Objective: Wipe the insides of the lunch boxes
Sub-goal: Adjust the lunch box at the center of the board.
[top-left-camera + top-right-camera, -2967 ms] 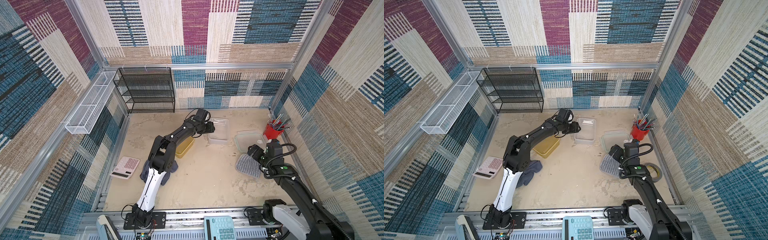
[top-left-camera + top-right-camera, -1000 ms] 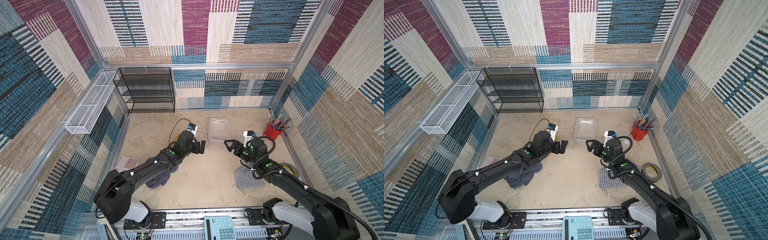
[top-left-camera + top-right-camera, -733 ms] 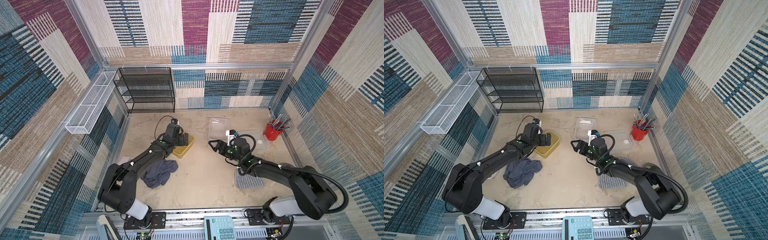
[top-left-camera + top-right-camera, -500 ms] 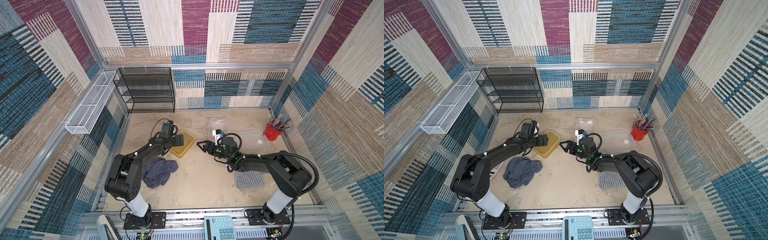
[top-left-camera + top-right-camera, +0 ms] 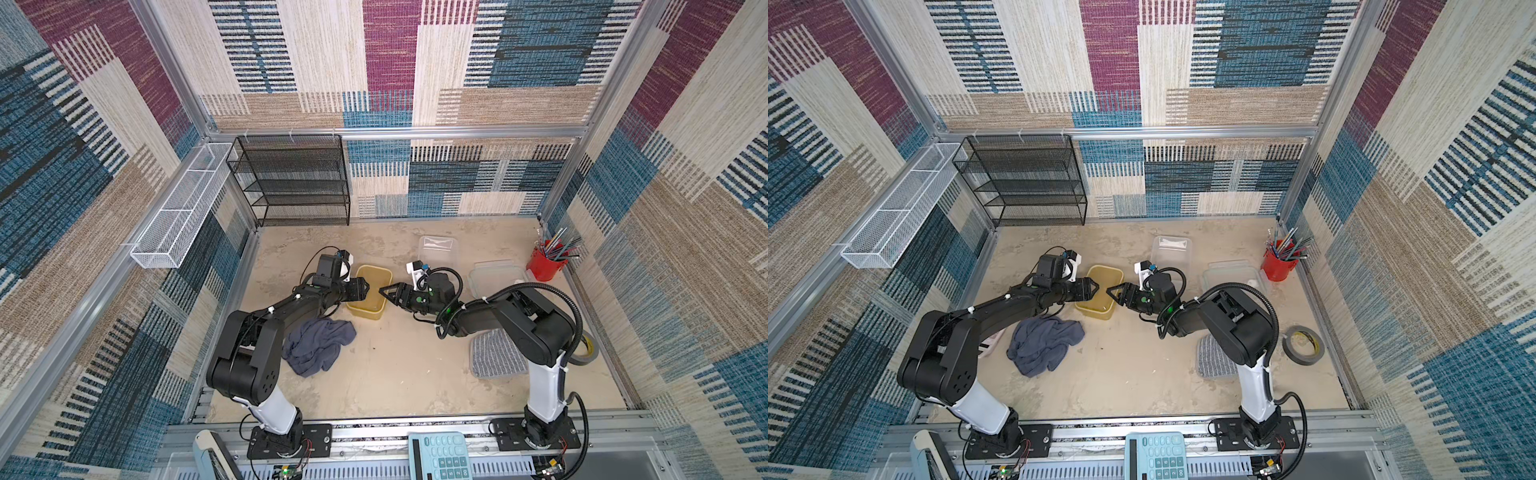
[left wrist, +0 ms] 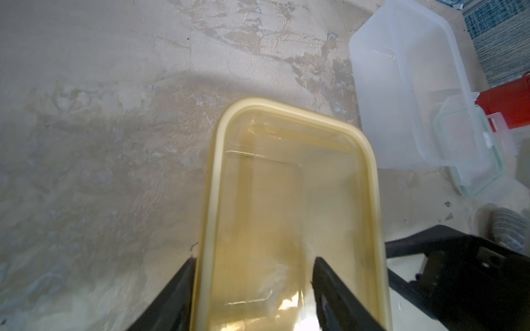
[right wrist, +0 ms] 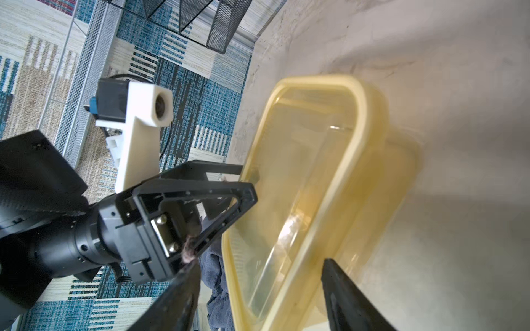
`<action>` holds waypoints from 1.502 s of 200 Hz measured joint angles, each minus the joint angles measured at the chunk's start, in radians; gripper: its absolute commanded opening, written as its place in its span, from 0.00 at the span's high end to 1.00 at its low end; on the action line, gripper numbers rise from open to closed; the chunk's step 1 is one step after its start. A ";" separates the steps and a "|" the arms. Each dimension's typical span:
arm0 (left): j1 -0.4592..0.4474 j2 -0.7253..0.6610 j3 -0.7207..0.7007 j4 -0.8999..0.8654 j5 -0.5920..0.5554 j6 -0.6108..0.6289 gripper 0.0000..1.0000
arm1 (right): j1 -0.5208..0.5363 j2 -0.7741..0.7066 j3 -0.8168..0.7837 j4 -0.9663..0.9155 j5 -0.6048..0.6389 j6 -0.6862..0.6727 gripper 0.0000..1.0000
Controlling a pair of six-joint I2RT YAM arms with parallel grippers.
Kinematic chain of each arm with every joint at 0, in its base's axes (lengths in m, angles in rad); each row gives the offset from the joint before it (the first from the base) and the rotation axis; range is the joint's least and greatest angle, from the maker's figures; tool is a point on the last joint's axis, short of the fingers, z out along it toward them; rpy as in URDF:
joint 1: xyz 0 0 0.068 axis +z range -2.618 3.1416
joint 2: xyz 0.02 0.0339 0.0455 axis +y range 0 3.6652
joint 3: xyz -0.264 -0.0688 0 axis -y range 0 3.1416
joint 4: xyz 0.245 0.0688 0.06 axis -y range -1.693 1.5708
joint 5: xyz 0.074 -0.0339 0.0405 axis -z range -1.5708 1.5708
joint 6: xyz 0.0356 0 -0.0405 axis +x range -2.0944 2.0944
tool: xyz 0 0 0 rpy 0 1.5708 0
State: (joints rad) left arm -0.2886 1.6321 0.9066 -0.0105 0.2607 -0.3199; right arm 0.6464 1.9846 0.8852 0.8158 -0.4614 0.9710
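- Because it sits open side up in the middle of the table (image 5: 395,374), the amber lunch box (image 5: 370,286) is ready for wiping. The clear lunch box (image 5: 437,249) stands just behind it, also open.
- The left gripper (image 6: 254,259) straddles one long wall, jaws spread, one finger inside. The right gripper (image 7: 261,260) faces it with jaws spread about the rim, probably to steady the box.
- Neither gripper holds the blue-grey cloth (image 5: 318,347) lying beside the box.
- No label or writing is legible, and the calculator (image 5: 440,457) keys are too small to read.

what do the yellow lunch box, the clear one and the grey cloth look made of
Yellow lunch box: translucent amber plastic, glossy; the tabletop shows through its base.
Clear lunch box: frosted colourless plastic, with hazy semi-matte walls.
Grey-blue cloth: soft fabric, perhaps microfibre; limp folds, fuzzy surface, weave too small to tell.
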 measured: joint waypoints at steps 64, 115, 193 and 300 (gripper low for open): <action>-0.020 -0.109 -0.087 -0.047 -0.023 -0.083 0.34 | -0.003 0.054 0.111 -0.090 0.018 -0.009 0.27; 0.004 -0.133 -0.055 -0.129 -0.025 -0.103 0.30 | -0.005 0.019 0.105 -0.135 0.018 -0.043 0.17; 0.005 -0.163 -0.014 -0.188 -0.043 -0.096 0.29 | -0.031 0.011 0.089 -0.184 0.028 -0.049 0.19; 0.005 -0.080 -0.044 -0.121 0.057 -0.097 0.31 | -0.040 0.063 0.050 -0.031 -0.037 -0.003 0.43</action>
State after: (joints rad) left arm -0.2840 1.5517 0.8623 -0.1318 0.3176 -0.4171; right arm 0.6064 2.0472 0.9356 0.7853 -0.4988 0.9680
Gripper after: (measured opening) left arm 0.689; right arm 0.627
